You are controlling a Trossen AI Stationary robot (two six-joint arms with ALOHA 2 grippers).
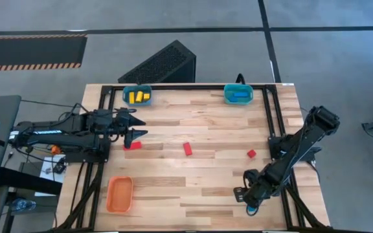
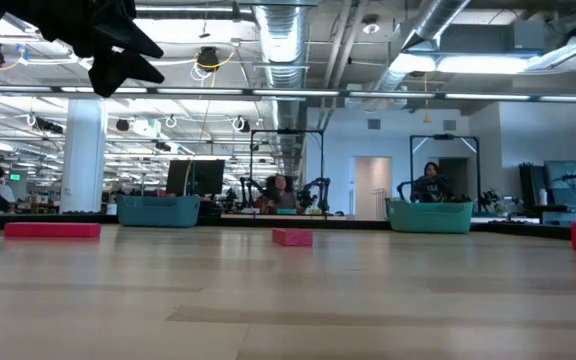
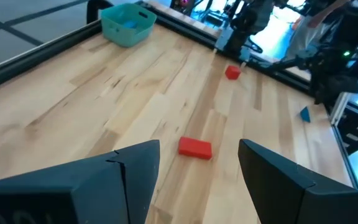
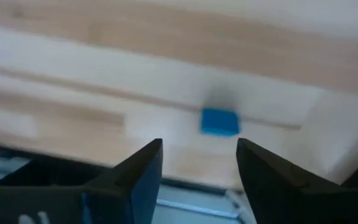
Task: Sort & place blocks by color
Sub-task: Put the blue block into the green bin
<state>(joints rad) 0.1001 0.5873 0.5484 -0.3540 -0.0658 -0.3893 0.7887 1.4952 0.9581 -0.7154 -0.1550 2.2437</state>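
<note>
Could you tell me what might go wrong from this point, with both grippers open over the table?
1. The blue block under the open right gripper lies close to the table's edge; a nudge might push it off.
2. The left gripper hangs open beside a red bar, so descending off-centre could knock it aside.
3. The orange tray holds nothing yet; three red blocks remain loose.

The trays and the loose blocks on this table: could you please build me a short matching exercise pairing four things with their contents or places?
Things:
1. left teal tray
2. right teal tray
3. orange tray
4. blue block

Descriptions:
A. holds blue blocks
B. holds nothing
C. holds yellow blocks
D. on the wood just ahead of the open right gripper

Pairs: 1-C, 2-A, 3-B, 4-D
</note>
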